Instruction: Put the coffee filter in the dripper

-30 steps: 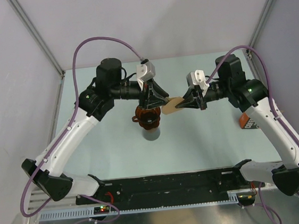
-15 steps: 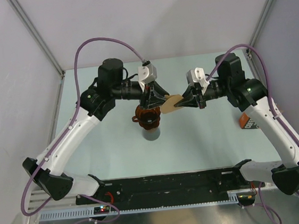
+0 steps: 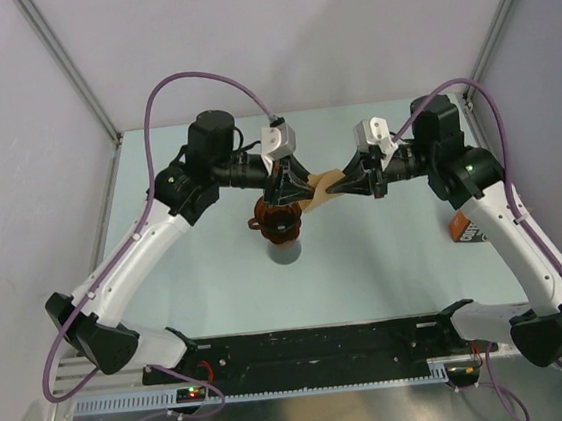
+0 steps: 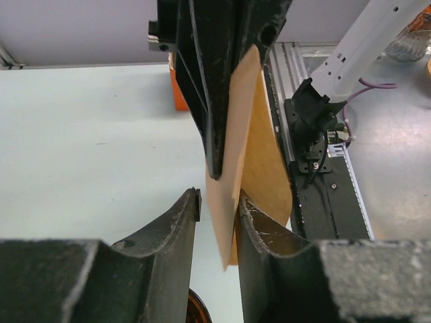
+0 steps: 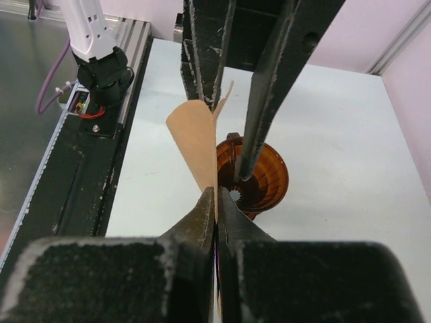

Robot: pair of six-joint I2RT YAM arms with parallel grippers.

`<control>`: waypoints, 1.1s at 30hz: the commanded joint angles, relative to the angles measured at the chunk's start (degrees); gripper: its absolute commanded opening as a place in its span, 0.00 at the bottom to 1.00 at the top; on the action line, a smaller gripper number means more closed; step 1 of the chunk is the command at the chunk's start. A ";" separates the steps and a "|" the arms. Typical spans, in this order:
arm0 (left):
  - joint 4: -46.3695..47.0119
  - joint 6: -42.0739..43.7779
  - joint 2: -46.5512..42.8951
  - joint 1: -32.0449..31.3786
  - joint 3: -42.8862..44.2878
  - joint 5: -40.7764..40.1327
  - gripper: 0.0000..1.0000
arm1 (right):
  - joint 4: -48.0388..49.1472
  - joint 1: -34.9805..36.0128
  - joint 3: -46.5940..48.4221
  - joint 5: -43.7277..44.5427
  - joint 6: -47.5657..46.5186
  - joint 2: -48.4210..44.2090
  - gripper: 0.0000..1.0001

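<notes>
Top view: the coffee filter [image 3: 319, 187] hangs in the air between both grippers, just up-right of the dripper [image 3: 276, 223], which sits on a grey beaker [image 3: 286, 253]. The right gripper [image 3: 338, 190] is clamped on the filter's right end. The left gripper [image 3: 287, 192] is at its left end, nearer the dripper.

Left wrist: our left fingers [image 4: 172, 225] are parted and straddle the filter's lower edge. Paper touches one finger with a gap to the other, so no grip there. The filter is edge-on, long axis running toward the right jaws, with two tan layers slightly apart.

Right wrist: jaws pinch the flat paper, and the dripper mouth is below and beyond the tips. We reckon the next move hinges on the left fingers catching one layer to open the cone.
</notes>
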 commanded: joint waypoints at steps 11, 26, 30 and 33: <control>2.29 0.68 -1.06 1.57 -2.20 0.52 0.31 | 12.84 -1.22 -3.58 -3.62 10.16 -2.37 0.00; -0.92 16.14 -3.03 -2.02 -5.72 -12.08 0.00 | -6.74 -3.74 -0.65 7.33 -6.61 -4.93 0.60; -3.50 20.67 -1.95 -3.27 -4.48 -14.91 0.00 | -11.25 -2.05 1.45 11.16 -11.34 -4.17 0.58; -4.12 23.98 -1.91 -4.56 -4.34 -16.34 0.00 | -12.52 -0.86 2.43 12.61 -12.31 -3.29 0.56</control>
